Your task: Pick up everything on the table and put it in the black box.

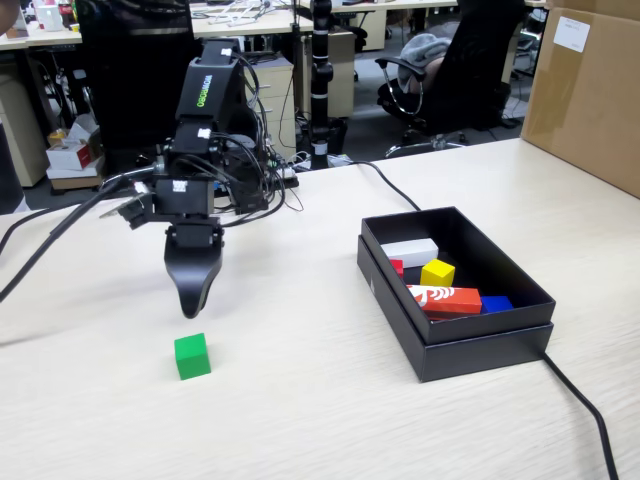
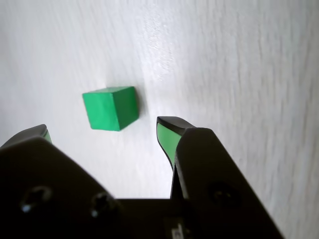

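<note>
A green cube (image 1: 192, 356) lies alone on the pale wood table (image 1: 300, 400), left of centre in the fixed view. My gripper (image 1: 190, 306) hangs just above and behind it, pointing down. In the wrist view the gripper (image 2: 105, 128) is open, nothing between its green-padded fingertips (image 2: 165, 130), and the green cube (image 2: 109, 107) lies just beyond the tips, apart from both. The black box (image 1: 480, 345) stands to the right. Inside it sit a yellow cube (image 1: 437, 272) and a red cube (image 1: 397, 267), the red one mostly hidden behind the box wall.
The box also holds a white block (image 1: 410, 252), a red-and-white carton (image 1: 445, 299) and a blue block (image 1: 495, 303). A big brown carton (image 1: 590, 90) stands at the back right. Black cables run past the box (image 1: 585, 415) and along the table's left side (image 1: 50, 235).
</note>
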Available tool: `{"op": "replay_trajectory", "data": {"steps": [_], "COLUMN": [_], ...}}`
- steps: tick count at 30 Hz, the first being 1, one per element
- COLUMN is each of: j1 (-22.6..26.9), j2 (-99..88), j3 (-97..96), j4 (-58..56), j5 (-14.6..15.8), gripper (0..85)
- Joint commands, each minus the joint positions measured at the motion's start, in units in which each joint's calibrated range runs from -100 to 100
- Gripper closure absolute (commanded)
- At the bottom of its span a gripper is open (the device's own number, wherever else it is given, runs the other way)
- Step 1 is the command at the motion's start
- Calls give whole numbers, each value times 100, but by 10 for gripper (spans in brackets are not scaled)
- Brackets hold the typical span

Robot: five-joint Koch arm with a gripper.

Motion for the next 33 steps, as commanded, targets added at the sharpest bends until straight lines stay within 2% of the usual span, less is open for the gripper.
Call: {"op": "replay_trajectory", "data": {"steps": [1, 33], "j1": [-20, 15], "j2": [262, 2098], "j3": [795, 1684], "j4": [230, 204], "j5": [20, -68], "gripper": [420, 420]}}
